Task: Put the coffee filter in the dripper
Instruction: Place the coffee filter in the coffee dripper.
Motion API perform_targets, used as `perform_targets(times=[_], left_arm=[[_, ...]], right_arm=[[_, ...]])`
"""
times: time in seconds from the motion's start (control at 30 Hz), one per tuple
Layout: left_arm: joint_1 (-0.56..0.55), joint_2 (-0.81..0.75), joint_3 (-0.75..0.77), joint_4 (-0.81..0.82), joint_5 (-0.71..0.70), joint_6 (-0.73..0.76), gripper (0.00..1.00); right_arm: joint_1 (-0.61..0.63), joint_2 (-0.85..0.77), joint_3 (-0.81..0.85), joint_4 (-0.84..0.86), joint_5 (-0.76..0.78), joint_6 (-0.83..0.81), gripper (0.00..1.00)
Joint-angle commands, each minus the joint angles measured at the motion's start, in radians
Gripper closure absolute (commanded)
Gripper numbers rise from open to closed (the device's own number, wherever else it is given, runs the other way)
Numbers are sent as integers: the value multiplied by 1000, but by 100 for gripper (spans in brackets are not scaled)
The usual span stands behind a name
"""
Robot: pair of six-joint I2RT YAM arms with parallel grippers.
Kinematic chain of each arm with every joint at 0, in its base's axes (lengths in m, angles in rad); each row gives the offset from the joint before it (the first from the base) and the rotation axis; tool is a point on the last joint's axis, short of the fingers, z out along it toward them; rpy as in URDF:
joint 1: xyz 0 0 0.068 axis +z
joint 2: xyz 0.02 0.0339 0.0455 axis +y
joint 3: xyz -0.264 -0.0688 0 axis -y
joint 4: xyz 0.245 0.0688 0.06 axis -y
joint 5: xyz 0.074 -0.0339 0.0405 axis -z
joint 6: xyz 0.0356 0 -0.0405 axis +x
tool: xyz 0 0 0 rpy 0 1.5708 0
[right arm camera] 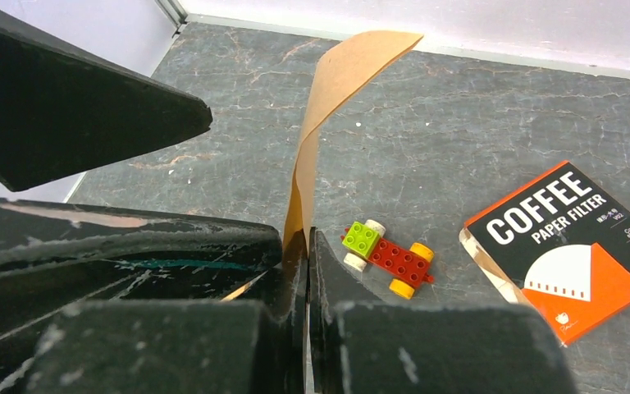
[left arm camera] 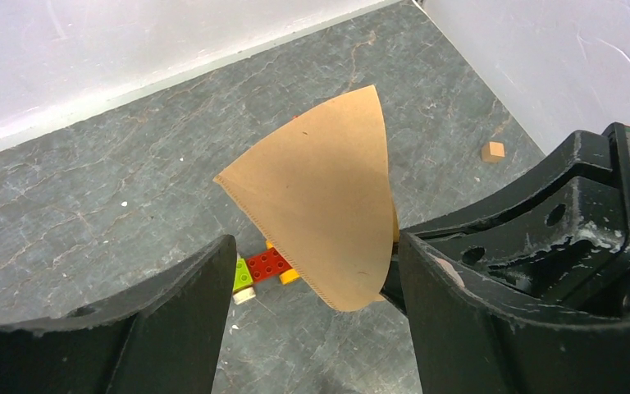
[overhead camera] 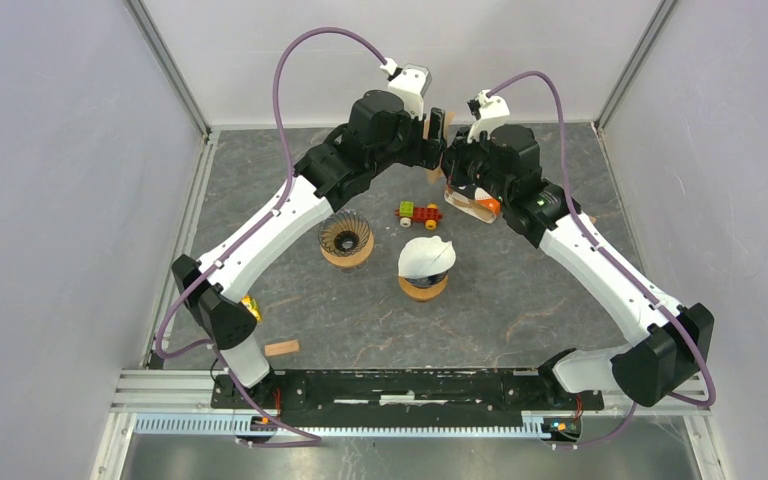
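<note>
A brown paper coffee filter (right arm camera: 340,82) stands upright, pinched at its lower edge by my shut right gripper (right arm camera: 307,240). In the left wrist view the filter (left arm camera: 320,189) hangs between the jaws of my open left gripper (left arm camera: 316,246), close to the right jaw; I cannot tell whether they touch. Both grippers meet at the far middle of the table, the left (overhead camera: 428,150) beside the right (overhead camera: 452,152), with the filter (overhead camera: 438,124) between them. An empty black ribbed dripper (overhead camera: 346,236) on a wooden base stands nearer, left of centre. A second dripper (overhead camera: 424,285) holds a white filter (overhead camera: 426,257).
A red, green and yellow toy brick car (overhead camera: 418,213) lies on the table below the grippers. An orange and black coffee filter pack (right arm camera: 570,246) lies to the right. A small wooden cube (left arm camera: 493,151) and a wooden block (overhead camera: 281,348) lie apart. White walls enclose the table.
</note>
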Motion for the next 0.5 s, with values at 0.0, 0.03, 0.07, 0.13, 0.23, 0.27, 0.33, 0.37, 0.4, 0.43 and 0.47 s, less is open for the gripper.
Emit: perform_targets(times=[0.0, 0.03, 0.07, 0.13, 0.23, 0.27, 0.33, 0.37, 0.4, 0.43, 0.47], left_arm=[[-9, 13, 41, 29, -13, 18, 22], [-9, 16, 42, 29, -16, 22, 22], [-9, 15, 44, 30, -17, 25, 22], [-9, 17, 44, 31, -23, 31, 22], [-9, 18, 45, 34, -24, 40, 24], [-9, 20, 44, 33, -22, 43, 25], [-9, 21, 39, 33, -22, 46, 26], [-9, 23, 35, 32, -22, 47, 27], [-9, 23, 31, 32, -22, 49, 27], [-9, 22, 27, 32, -20, 49, 27], [-9, 21, 23, 32, -20, 49, 27]], right_arm=[[1, -24, -12, 48, 1, 4, 100], [0, -24, -14, 50, 1, 4, 100], [1, -25, -14, 51, 1, 4, 100], [0, -28, -16, 51, 1, 0, 100], [1, -31, -16, 51, 3, 1, 100], [1, -31, -16, 49, 4, -1, 100], [1, -31, -15, 48, 8, 0, 100], [1, -32, -15, 48, 9, -1, 100], [1, -33, -15, 48, 12, -2, 100], [1, -33, -13, 47, 15, -4, 100], [1, -33, -13, 46, 15, -5, 100]])
